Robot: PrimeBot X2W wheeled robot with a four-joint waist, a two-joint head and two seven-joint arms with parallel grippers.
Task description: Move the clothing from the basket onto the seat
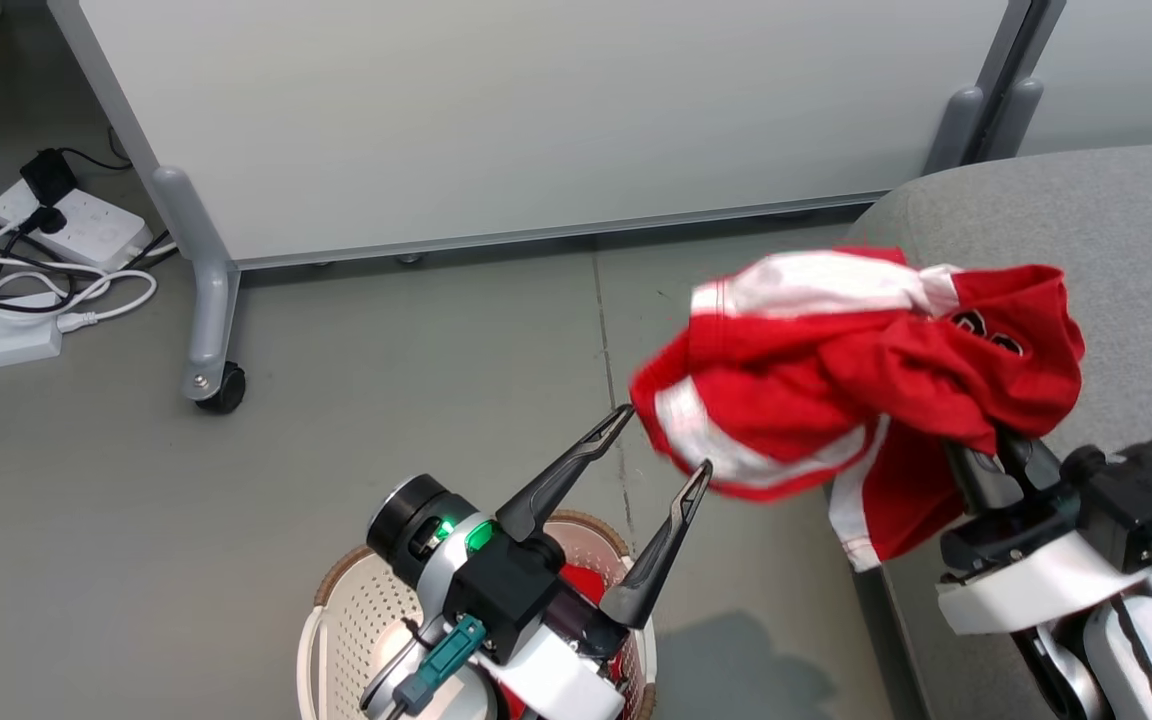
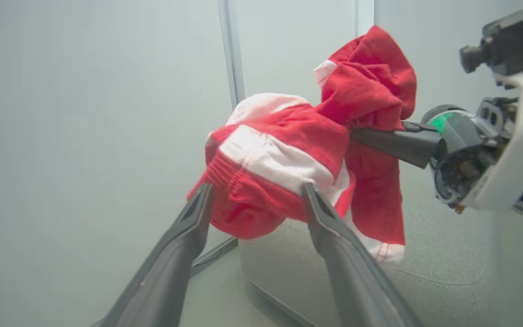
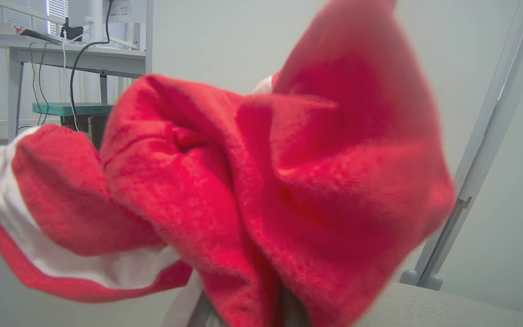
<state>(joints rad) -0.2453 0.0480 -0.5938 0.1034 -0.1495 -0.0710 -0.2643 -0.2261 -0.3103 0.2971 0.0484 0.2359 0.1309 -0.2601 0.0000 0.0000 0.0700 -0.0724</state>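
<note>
Red shorts with white side bands (image 1: 856, 380) hang bunched in the air over the seat's left edge, and my right gripper (image 1: 986, 455) is shut on them from below, fingertips buried in the cloth. The seat (image 1: 1136, 220) is a big grey cushion at the right. My left gripper (image 1: 664, 440) stands open, its tips against the waistband end of the shorts (image 2: 261, 159). Directly under that arm sits the white perforated basket (image 1: 366, 620) with a brown rim, and a second red garment (image 1: 581, 582) shows inside it. Up close, the shorts (image 3: 266, 190) hide the right fingers.
A pale partition panel on grey legs runs along the back, with a black caster (image 1: 221, 385) on the floor at left. White power strips and tangled cables (image 1: 66, 230) lie at the far left. Bare grey floor lies between basket and partition.
</note>
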